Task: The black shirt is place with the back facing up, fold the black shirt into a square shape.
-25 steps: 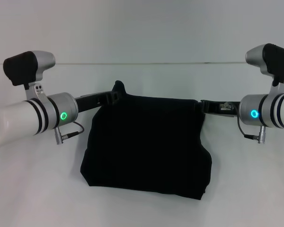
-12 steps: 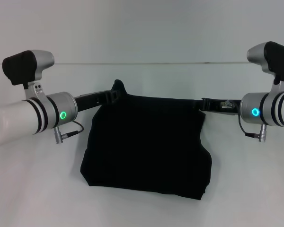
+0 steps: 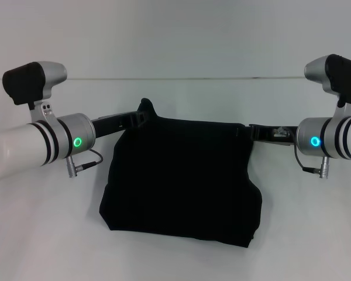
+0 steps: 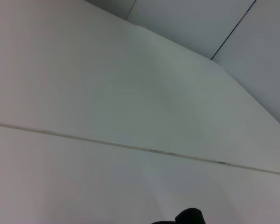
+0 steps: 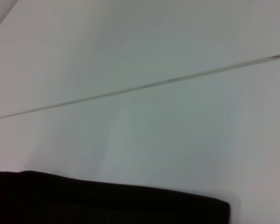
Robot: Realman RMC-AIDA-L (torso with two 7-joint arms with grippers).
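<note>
Left gripper [image 3: 141, 115] and right gripper [image 3: 251, 132] raised level, reaching inward, left jaws pinched closed, right jaws opening

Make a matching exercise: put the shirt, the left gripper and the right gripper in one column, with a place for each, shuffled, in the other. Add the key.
Things:
1. shirt
2. left gripper
3. right gripper

Places:
A. at the shirt's far corner on the robot's right
B. spread on the white table, in the middle of the head view
C. at the shirt's far corner on the robot's left, where a bit of cloth bunches up

Pairs: 1-B, 2-C, 3-A
</note>
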